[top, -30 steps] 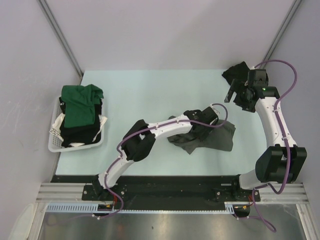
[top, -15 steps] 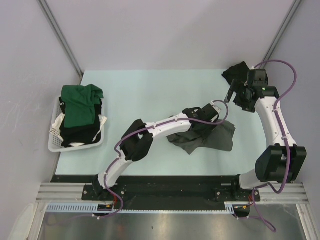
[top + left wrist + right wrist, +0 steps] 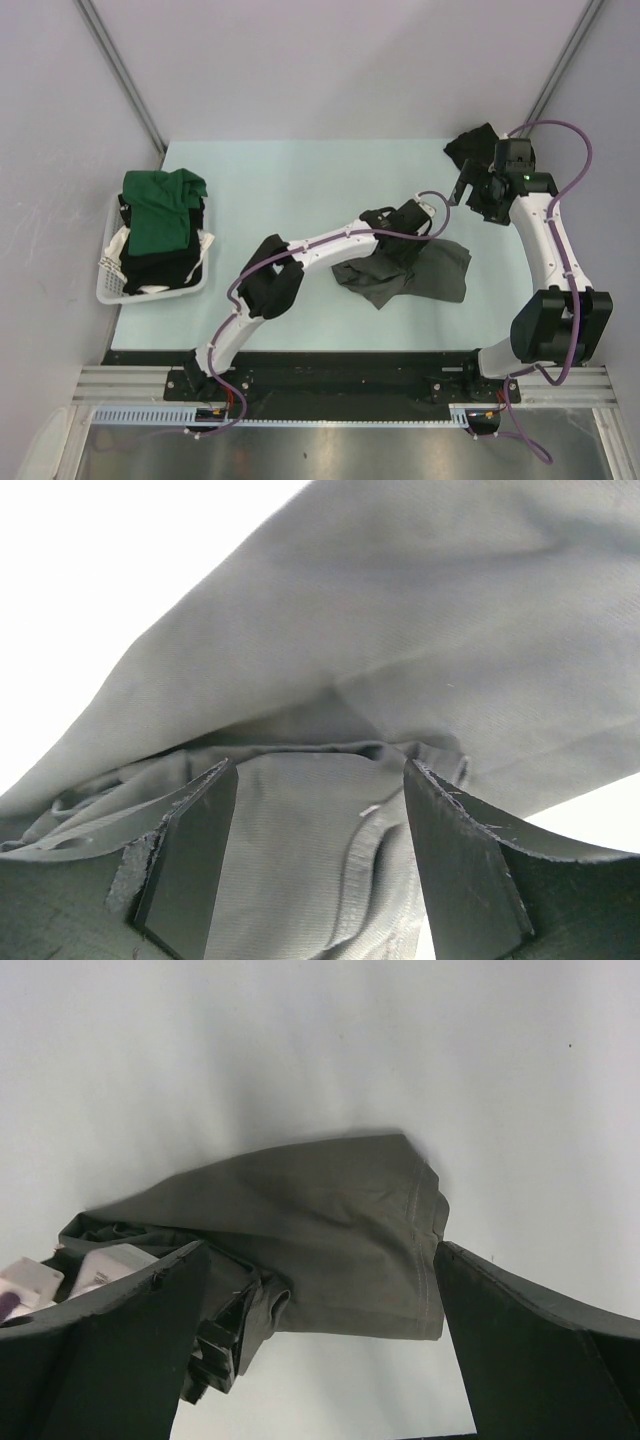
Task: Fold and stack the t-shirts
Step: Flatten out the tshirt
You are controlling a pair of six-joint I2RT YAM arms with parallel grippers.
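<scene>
Pale-green bench (image 3: pixel 280 190): we note the left jaws, released astride a ridge of the crumpled charcoal t-shirt (image 3: pixel 440 272) at centre-right, have edged farther across the bench; right jaws hover released; folding appears unfinished.

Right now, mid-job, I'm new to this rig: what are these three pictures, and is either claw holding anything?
Two robot arms with two-finger claws, bolted at the table edge. The wide picture looks down from above; the other two come from wrist cameras. A charcoal t-shirt lies crumpled in the middle, a black t-shirt in the far right corner, a green t-shirt in the white basket. The left gripper is open over the charcoal cloth; the right gripper hovers open. Neither seems to grip anything.
</scene>
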